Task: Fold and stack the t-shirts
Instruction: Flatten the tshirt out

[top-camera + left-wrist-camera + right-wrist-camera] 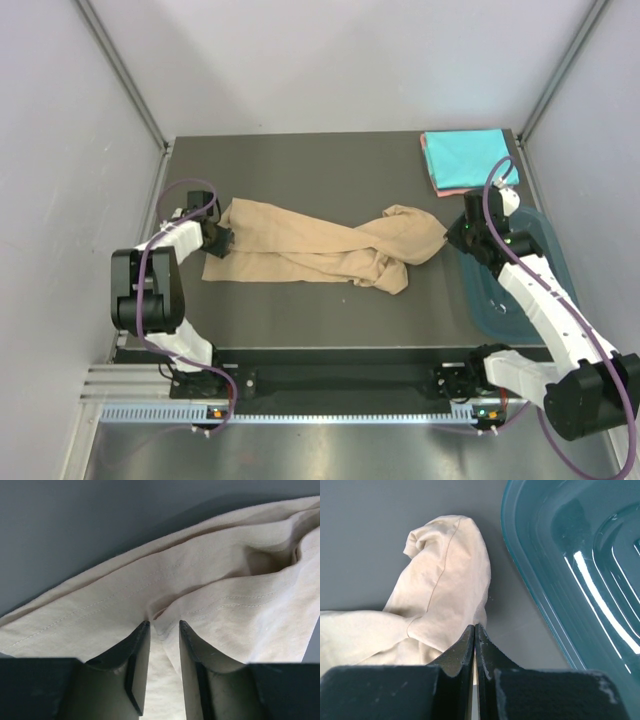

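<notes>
A dark grey table (300, 160) sits boxed in by pale walls (330, 60). At its left, the left gripper (162, 625) is down on the hem end of the tan t-shirt (300, 250). Its jaws stand a little apart with a pucker of cloth between them, and I cannot tell whether they have it pinched. The shirt lies across the middle of the table as a long, twisted rope, wider and flatter at the left and bunched at the right. It looks light, limp and thin (it will sag and drag rather than hold any shape), so it probably handles best taken by both ends or corners and drawn flat before folding. At its right end the right gripper (474, 626) has its jaws pressed together at the cloth's edge; I cannot make out whether any cloth is caught between them. In the far right corner the turquoise t-shirt (465, 158) lies folded, with a salmon-pink t-shirt (431, 172) edge showing beneath it. Nearer, the teal tub (580, 555) shows only bare glossy plastic where it is visible, partly hidden by the right arm.
</notes>
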You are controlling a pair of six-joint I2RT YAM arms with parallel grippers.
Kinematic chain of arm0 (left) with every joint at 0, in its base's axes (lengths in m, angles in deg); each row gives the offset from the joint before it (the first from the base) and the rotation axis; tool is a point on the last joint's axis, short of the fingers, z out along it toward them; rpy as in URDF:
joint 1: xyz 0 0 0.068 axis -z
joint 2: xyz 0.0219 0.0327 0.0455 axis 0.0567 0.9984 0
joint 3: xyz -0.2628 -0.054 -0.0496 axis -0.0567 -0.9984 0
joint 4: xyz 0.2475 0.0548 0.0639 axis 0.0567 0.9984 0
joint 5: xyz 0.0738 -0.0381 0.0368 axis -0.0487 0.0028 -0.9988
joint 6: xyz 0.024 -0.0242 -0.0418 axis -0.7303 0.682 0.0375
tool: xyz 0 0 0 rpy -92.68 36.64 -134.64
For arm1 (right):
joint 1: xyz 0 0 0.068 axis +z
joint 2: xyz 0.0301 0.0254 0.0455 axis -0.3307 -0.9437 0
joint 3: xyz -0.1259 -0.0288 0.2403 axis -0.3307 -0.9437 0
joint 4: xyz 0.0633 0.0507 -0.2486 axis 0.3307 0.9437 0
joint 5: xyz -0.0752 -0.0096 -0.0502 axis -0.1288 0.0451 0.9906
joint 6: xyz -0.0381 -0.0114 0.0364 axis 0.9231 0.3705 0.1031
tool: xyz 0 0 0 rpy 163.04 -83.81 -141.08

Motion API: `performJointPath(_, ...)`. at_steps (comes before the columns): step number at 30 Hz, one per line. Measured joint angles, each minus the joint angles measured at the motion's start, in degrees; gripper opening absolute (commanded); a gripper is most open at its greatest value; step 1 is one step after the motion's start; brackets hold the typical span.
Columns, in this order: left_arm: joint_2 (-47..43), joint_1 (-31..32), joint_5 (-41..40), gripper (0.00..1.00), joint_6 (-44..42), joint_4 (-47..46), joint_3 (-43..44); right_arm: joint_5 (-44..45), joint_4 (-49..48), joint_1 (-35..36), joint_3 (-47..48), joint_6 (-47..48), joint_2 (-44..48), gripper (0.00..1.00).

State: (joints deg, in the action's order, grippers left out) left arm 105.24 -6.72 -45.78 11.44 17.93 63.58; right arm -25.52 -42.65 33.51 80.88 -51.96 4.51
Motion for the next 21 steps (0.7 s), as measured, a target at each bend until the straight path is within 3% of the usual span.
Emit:
performJointPath(8, 0.46, 0.00, -0.02, 0.23, 0.13, -1.07, -0.11, -0.11, 0.00, 0.00, 0.00, 0.00, 0.00, 0.00)
performJointPath(15, 0.81, 0.00, -0.02, 0.23, 0.11, -1.11, -0.11, -0.17, -0.02, 0.00, 0.00, 0.00, 0.00, 0.00)
performJointPath(21, 1.11, 0.00, 0.00, 0.03, 0.22, -1.57, -0.13, -0.35, 0.00, 0.00, 0.00, 0.00, 0.00, 0.00)
